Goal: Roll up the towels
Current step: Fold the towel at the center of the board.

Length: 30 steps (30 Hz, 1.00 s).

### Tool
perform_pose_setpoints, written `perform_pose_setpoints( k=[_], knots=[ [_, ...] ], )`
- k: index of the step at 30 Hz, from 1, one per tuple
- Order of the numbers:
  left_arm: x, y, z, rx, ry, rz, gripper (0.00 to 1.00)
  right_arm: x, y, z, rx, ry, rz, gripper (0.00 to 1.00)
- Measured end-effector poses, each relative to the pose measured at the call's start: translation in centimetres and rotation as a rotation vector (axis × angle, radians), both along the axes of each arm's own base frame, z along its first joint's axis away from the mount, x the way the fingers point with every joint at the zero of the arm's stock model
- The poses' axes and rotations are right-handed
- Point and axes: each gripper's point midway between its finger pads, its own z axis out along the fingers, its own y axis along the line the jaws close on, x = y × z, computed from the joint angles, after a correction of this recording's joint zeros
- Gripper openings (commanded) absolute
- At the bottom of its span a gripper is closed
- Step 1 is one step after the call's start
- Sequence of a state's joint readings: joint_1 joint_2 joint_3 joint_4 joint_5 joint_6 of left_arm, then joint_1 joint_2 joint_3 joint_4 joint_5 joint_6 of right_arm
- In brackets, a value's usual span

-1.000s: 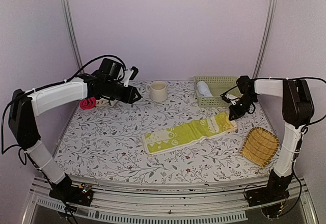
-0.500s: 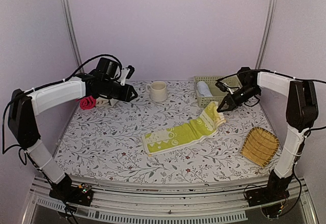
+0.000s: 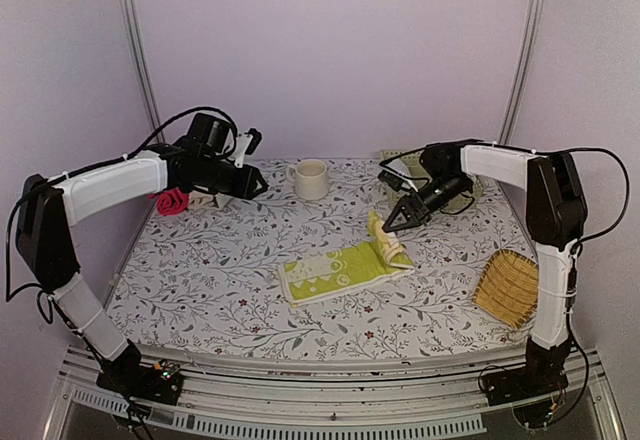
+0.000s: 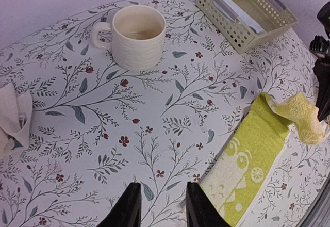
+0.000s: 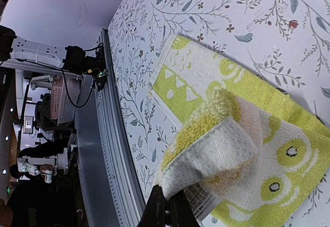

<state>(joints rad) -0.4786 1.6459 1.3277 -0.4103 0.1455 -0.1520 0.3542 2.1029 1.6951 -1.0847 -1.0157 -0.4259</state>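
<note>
Our right gripper [image 3: 392,228] has its fingers pressed together on the end of the yellow-green towel [image 3: 335,270], pinching the cloth between the tips (the wrist view shows the terry bunched right at the pinch [image 5: 167,206]). A second ago that end lay flat out toward 3 o'clock. Since then we have lifted it and carried it toward 9 o'clock, so it now hangs doubled over the strip. The rest of the towel lies flat just right of the table's middle, its free end pointing between 8 and 9 o'clock.

We judge this to be the first turn of the roll. The overlap is loose, so it needs tucking down before we roll on.

Our left gripper [image 3: 262,186] hovers at 10 o'clock near the mug [image 3: 311,178], fingers partly spread and holding nothing. The pale blue towel [image 4: 234,10] sits in the basket [image 4: 242,41] at 1 o'clock, apparently rolled already.
</note>
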Motion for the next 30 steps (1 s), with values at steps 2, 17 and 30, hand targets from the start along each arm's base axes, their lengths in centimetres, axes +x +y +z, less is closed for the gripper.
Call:
perform_pose_setpoints(
  k=[2, 17, 30],
  knots=[
    [-0.1, 0.0, -0.1, -0.003, 0.006, 0.002, 0.32, -0.7, 1.1, -0.2, 0.010, 0.021, 0.025, 0.03],
    [-5.0, 2.7, -9.0, 0.134, 0.228, 0.045, 0.31, -1.6, 6.0, -1.0, 0.047, 0.091, 0.078, 0.02],
    [-5.4, 5.6, -8.8, 0.224, 0.127, 0.076, 0.31, -0.1, 8.6, -1.5, 0.051, 0.098, 0.047, 0.03]
  ],
)
